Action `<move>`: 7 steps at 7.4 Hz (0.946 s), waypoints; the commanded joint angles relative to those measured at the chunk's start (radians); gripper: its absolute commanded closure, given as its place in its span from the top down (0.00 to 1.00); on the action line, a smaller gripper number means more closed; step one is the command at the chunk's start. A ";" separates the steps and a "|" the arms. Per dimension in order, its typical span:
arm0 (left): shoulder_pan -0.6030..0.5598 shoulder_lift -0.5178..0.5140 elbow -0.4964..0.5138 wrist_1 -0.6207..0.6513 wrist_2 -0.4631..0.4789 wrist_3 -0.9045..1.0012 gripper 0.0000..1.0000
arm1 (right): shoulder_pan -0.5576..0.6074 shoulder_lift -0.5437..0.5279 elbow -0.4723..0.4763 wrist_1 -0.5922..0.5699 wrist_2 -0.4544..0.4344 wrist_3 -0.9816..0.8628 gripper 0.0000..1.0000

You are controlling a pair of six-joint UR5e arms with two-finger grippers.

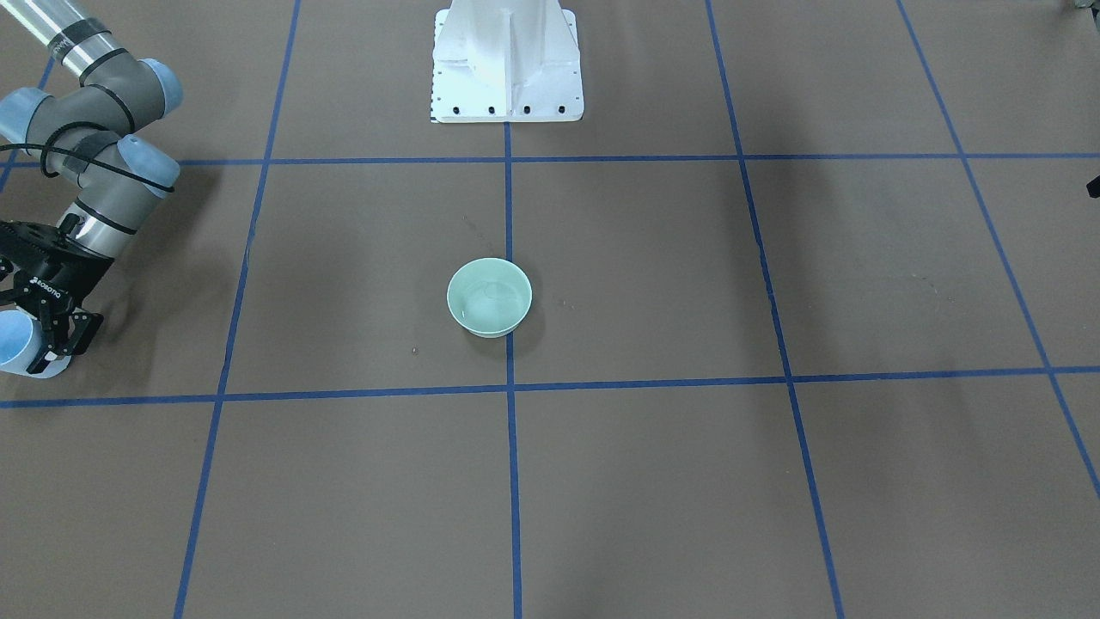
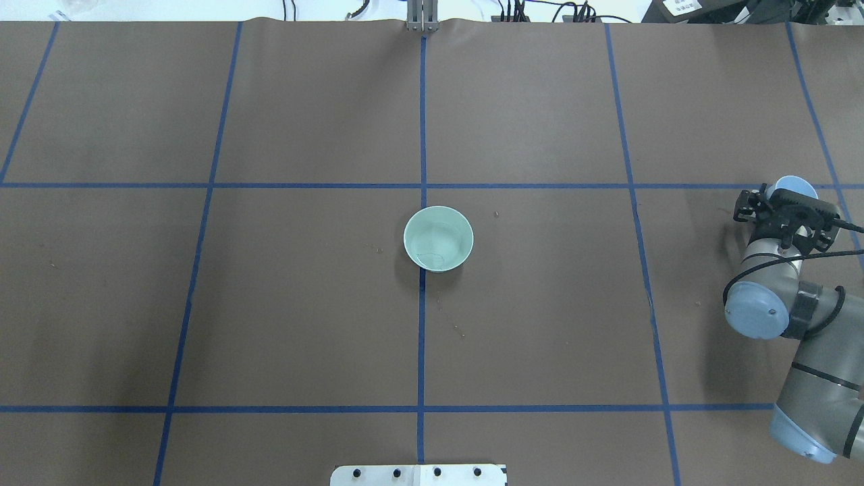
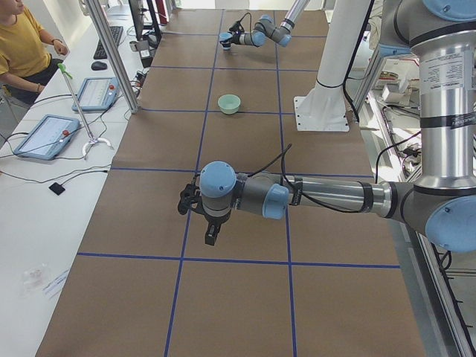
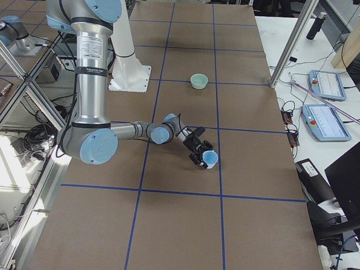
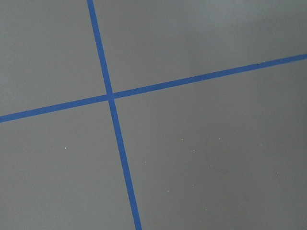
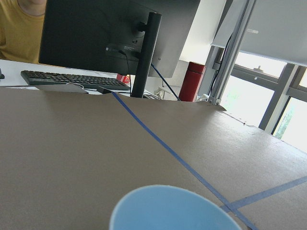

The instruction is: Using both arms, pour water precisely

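A pale green bowl (image 2: 439, 238) stands at the table's middle, also in the front view (image 1: 489, 297); it seems to hold a little water. My right gripper (image 2: 788, 196) is at the table's right edge, open around an upright light blue cup (image 2: 794, 183). The front view shows this gripper (image 1: 33, 337) and the cup (image 1: 12, 344) at its far left. The cup's rim (image 6: 172, 208) fills the bottom of the right wrist view. My left gripper (image 3: 197, 216) shows only in the left side view, well above bare table; I cannot tell whether it is open or shut.
The white pedestal base (image 1: 507, 60) stands at the robot's side of the table. Blue tape lines (image 5: 112, 96) grid the brown table cover. A monitor (image 6: 120, 33) and keyboard stand beyond the table edge. A person in yellow (image 3: 22, 44) sits at a side desk.
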 commanded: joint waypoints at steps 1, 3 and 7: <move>0.000 -0.002 -0.001 0.001 0.000 0.000 0.99 | 0.003 -0.003 0.050 -0.002 -0.024 0.000 0.99; 0.000 -0.004 -0.001 0.001 0.000 0.000 0.99 | 0.016 -0.014 0.054 -0.001 -0.073 -0.008 0.99; -0.002 -0.011 0.006 0.001 0.002 0.000 0.99 | 0.079 -0.063 0.195 0.001 -0.060 -0.186 0.99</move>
